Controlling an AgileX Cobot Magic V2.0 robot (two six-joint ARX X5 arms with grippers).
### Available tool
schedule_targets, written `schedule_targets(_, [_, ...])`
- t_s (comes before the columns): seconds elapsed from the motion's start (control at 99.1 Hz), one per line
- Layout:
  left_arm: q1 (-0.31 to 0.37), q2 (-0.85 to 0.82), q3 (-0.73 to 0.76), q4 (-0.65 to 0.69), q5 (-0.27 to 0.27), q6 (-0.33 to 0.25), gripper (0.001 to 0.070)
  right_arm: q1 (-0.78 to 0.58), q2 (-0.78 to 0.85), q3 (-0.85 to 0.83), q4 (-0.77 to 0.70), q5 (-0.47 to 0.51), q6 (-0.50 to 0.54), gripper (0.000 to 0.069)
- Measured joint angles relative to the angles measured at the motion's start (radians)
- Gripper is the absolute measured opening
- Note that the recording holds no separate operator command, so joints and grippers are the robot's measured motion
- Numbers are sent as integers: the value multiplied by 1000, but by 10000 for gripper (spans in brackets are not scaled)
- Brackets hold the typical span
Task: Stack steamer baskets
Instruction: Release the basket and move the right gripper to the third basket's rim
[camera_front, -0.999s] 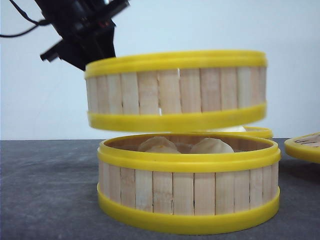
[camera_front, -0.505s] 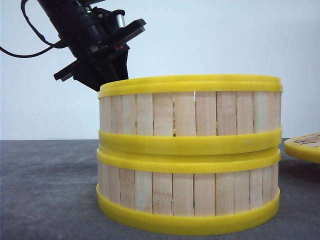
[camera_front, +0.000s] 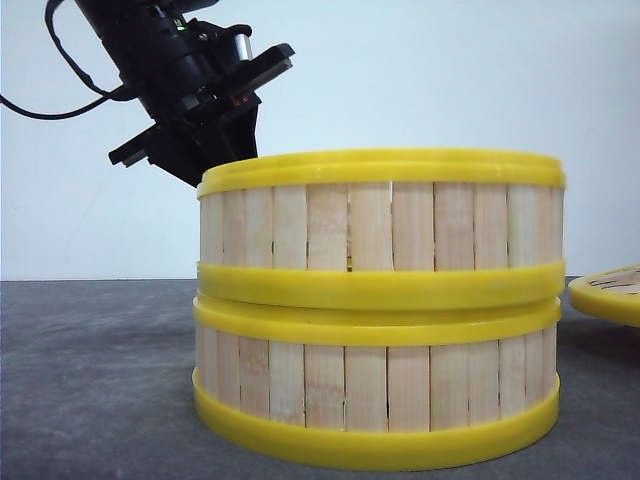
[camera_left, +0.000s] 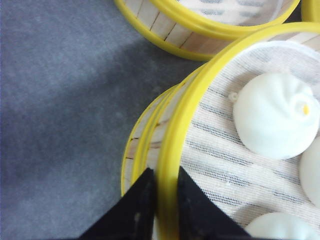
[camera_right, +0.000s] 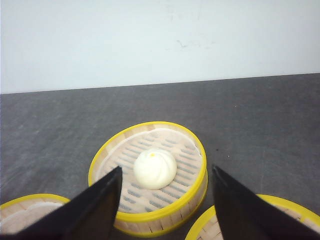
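- Left gripper (camera_left: 161, 200): reaches the stack from the upper left in the front view. In the left wrist view its two black fingers straddle the yellow rim of the upper basket (camera_front: 380, 225), one outside the wall and one inside. The jaws are clenched on that rim with no gap visible on either side.
- Upper basket: sits on the lower basket (camera_front: 375, 385), rims touching along the whole visible front. The pair stand at the near centre of the table (camera_front: 90, 380). The upper one appears shifted very slightly right of the lower; the wrist view shows a sliver of the lower rim outside the gripped rim on the gripper's side. White buns (camera_left: 275, 122) lie on a cloth liner inside the upper basket.
- Key relation: the gripped rim lies directly between the left jaws, at the stack's left far edge. Judgement: placement looks complete, so the coming move is a release and a lift away to the upper left, clear of the rim.
- Third basket (camera_right: 150, 170): seen in the right wrist view, standing alone on the table with one bun (camera_right: 155, 168) inside. It does not show in the front view.
- Right gripper (camera_right: 165, 205): jaws spread wide, holding nothing, the third basket lying ahead between the finger lines. Judgement: the right arm is the nearer one for that basket.
- Lid (camera_front: 608, 292): flat, at the right edge, apart from the stack.
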Motion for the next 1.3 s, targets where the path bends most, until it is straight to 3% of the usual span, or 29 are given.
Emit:
schedule_targets(0.071, [-1,3,0,-8,-16,-2,64,0,0,0,-3,0,0,342])
schedule_targets(0.222, [-2,10,0,-14,-24,-2,200,0,0,0,-9,0,0,342])
schedule_targets(0.303, [-2,10,0,-14,-25,-2,229,0,0,0,-10,0,0,342])
schedule_targets(0.494, [0,-18,0,-8,-67,-2,239,0,4,0,-10,0,0,342])
schedule_targets(0.676, [20,-190,0,27,-135,10,239,0,53,15,-20,0,-3,342])
schedule_targets(0.999, [92,-480,-15,29,-149,20,234,0,319,193,-106,-1,-3,342])
schedule_targets(1.12, [92,-595,-97,50,-181,20,234,0,456,262,-133,-6,-3,342])
schedule_targets(1.302, [92,-795,-338,85,-187,11,234,-8,635,334,-129,-8,-11,342])
